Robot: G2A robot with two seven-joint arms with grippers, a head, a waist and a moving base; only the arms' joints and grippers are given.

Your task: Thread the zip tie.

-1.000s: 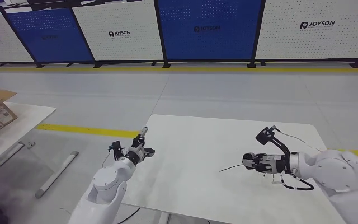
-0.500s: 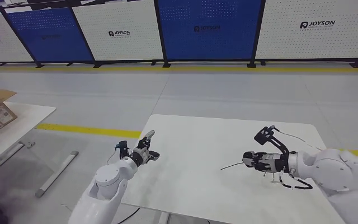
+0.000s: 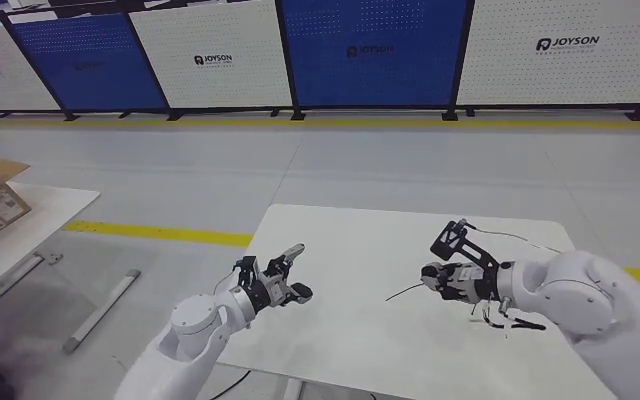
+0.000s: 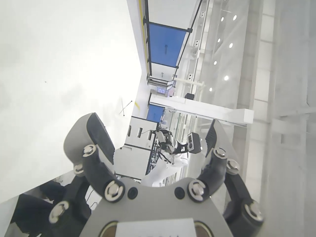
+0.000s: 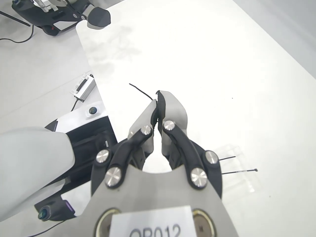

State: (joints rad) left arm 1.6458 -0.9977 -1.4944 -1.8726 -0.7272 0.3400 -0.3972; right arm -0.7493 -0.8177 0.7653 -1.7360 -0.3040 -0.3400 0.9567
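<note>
- we see the right gripper [image 5: 158, 99] poised well above the white rectangular table [image 3: 380, 240], over its right half, its two grey fingers pressed together.
- pinched between those fingers is a thin black plastic zip tie [image 5: 140, 90]; its free end juts past the fingertips and points across the table toward the other arm, and the tip is clear of the surface.
- the left gripper [image 4: 155, 124] hangs over the table's left side, just inside the edge, its black-padded fingers [image 4: 98, 131] spread wide and holding nothing.
- the two grippers face each other across the table, well apart.
- near the right arm, on the robot's side of the held tie, two more thin black zip ties [image 5: 239, 171] lie flat across each other at a clear plastic sleeve [image 5: 249, 183]; we cannot tell whether they rest on it or inside it.
- beyond the table's far edge we see a grey floor with a yellow line [image 3: 150, 232], and a row of blue and white perforated panels [image 3: 375, 50] closing off the background.
</note>
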